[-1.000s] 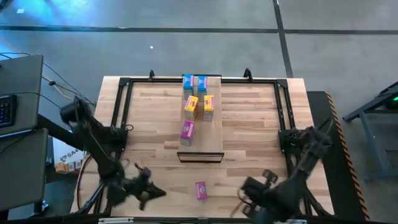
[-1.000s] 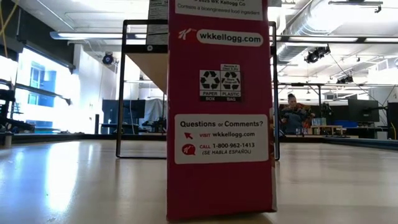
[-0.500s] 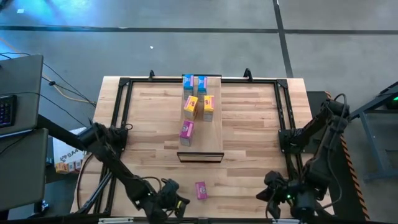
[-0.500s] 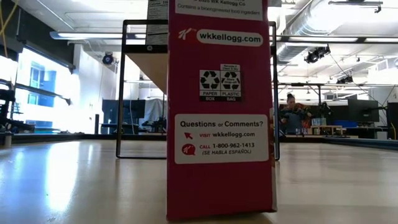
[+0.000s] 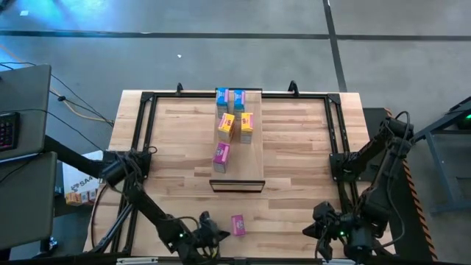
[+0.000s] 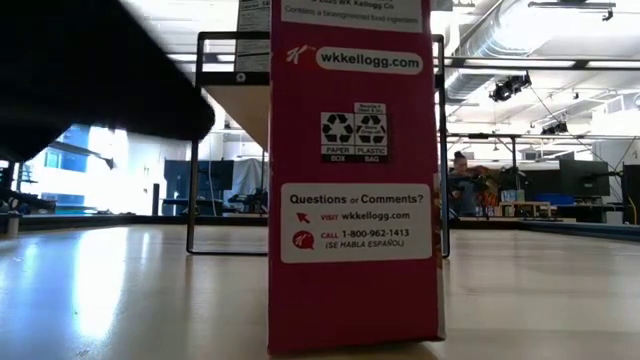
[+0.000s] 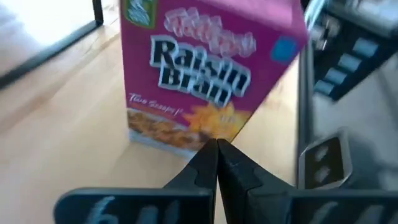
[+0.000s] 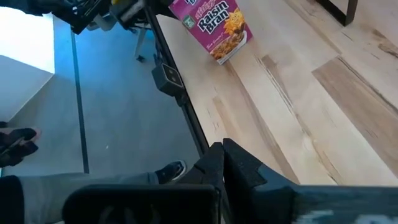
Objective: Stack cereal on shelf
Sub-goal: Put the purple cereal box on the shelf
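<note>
A pink cereal box stands upright on its short end near the table's near edge; it fills the low view. Five more boxes lie on the pale shelf plank: two blue, two yellow, one pink. My left gripper is shut, low, just left of the standing pink box, with its tips pointing at the box's lower edge. My right gripper is shut at the near right, apart from the box.
A black frame runs around the tabletop and the raised shelf stands on its own black legs. The left arm's dark bulk fills the low view's upper left. A person's shoe shows on the floor past the near edge. Bare wood lies on both sides of the shelf.
My left arm has swung along the near edge from the near left corner toward the standing pink box and has come into the low view. My right arm drew back toward the near right corner, then kept still. The pink box has stayed put.
</note>
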